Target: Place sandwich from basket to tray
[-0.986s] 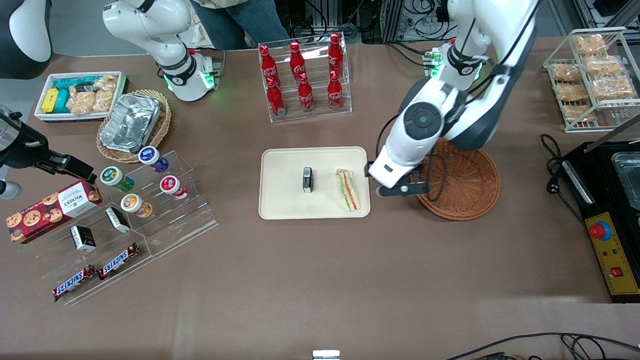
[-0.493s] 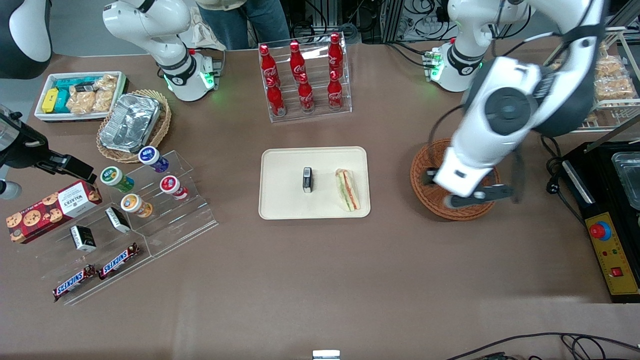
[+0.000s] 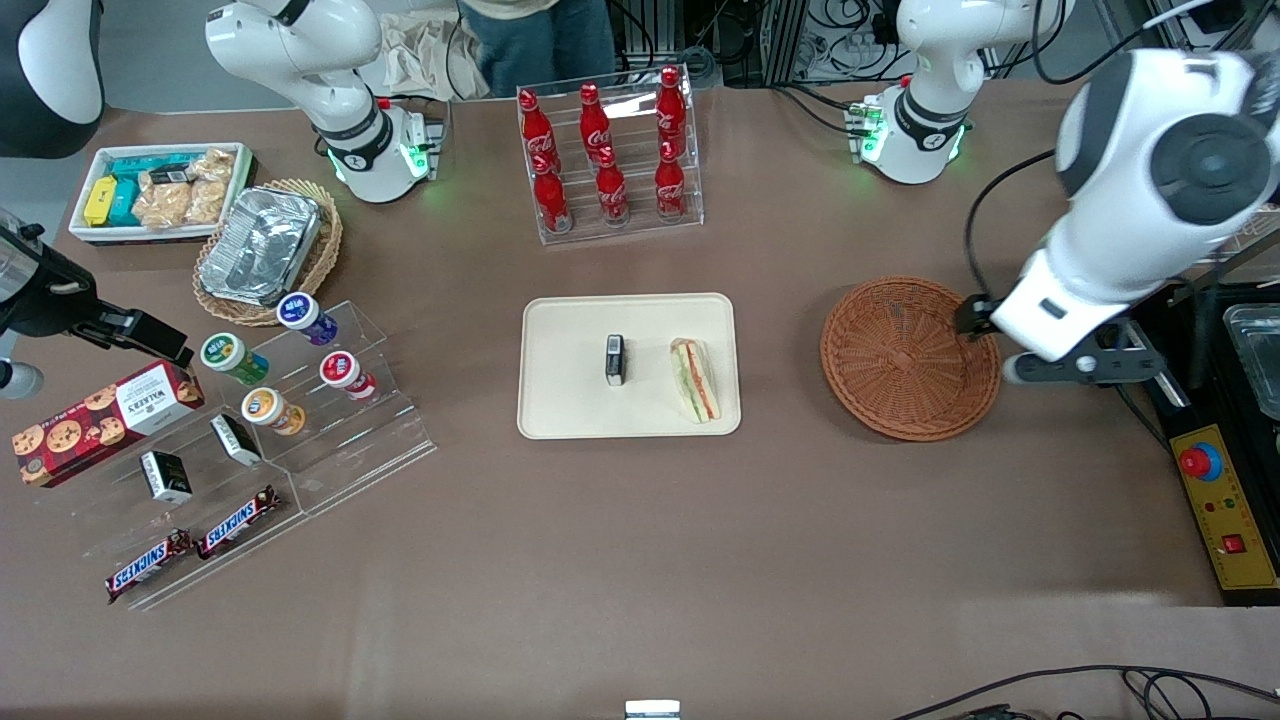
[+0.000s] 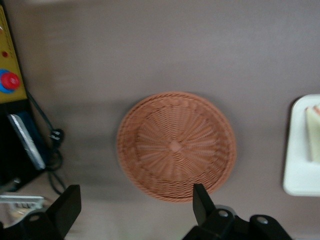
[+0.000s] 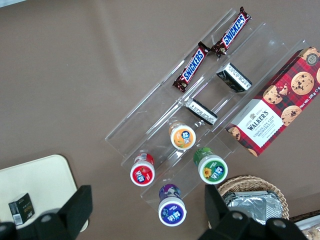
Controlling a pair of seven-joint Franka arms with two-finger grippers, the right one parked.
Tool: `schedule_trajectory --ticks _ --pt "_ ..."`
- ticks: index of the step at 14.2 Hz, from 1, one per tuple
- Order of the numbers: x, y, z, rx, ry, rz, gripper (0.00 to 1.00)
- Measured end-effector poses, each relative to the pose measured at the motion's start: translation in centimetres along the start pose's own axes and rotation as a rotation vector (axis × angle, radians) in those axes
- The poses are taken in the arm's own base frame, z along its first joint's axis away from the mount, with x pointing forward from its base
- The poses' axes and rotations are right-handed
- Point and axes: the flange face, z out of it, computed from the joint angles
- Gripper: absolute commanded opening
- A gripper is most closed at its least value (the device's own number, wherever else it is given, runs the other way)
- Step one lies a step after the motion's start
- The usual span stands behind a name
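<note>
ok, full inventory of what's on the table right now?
sandwich: 1, white with red and green filling, on the tray
tray: 1, cream, mid-table
small box: 1, black, on the tray beside the sandwich
basket: 1, reddish-brown wicker, empty, toward the working arm's end
cola bottles: 6, red, in a clear rack
foil container: 1, silver, in a paler basket
Snickers bars: 2, on the clear stand
cookie box: 1, red
gripper: 1, open, empty, beside the basket
</note>
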Motion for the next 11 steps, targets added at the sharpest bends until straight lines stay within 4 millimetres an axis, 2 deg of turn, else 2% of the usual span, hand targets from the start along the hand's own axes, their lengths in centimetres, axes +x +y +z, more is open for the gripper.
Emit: schedule_trajectory --ticks 2,4,5,8,11 --pt "-0.5 -3.9 -0.9 0.002 0.014 0.056 0.99" --pt "-1.2 -6.4 -1.7 -0.025 0.026 0.059 0.99" --pt "-1.4 -6.9 -1.9 -0.041 0.030 0.054 0.99" --pt "-1.4 -6.6 -3.2 -0.066 0.057 0.043 0.99" --pt "-1.4 -7.5 -4.0 -0.102 0.077 0.016 0.99"
